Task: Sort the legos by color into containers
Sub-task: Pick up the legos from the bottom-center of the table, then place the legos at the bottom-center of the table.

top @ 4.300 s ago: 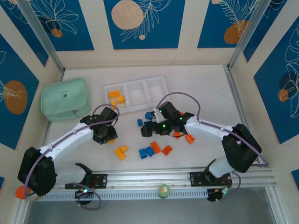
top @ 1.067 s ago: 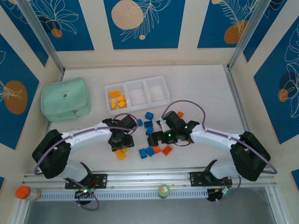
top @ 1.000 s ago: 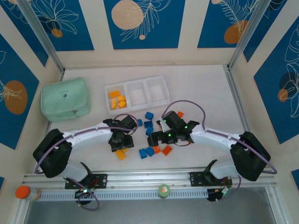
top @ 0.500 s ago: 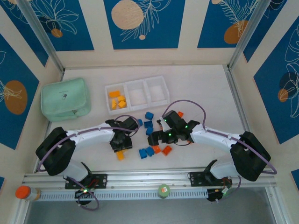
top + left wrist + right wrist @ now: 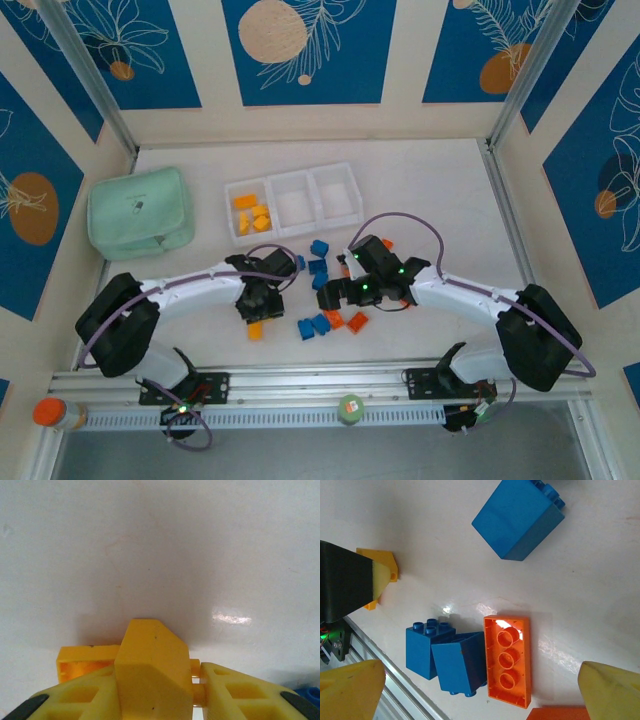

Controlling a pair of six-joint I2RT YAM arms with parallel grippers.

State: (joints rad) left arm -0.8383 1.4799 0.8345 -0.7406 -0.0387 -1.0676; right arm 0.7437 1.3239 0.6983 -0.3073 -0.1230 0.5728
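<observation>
Left hand closed on a yellow plastic lego brick, down near the glossy white worktop. A second yellow brick sits just beside it at 9 o'clock. Right hand spread wide, empty, over an upturned orange lego plate and blue bricks. Translucent white three-compartment tray at 12 o'clock of the loose pile, with yellow bricks in its left compartment. Mint-green fabric pouch at the tray's 9 o'clock. Blue-and-cream leaf-print wall panels on three sides.
</observation>
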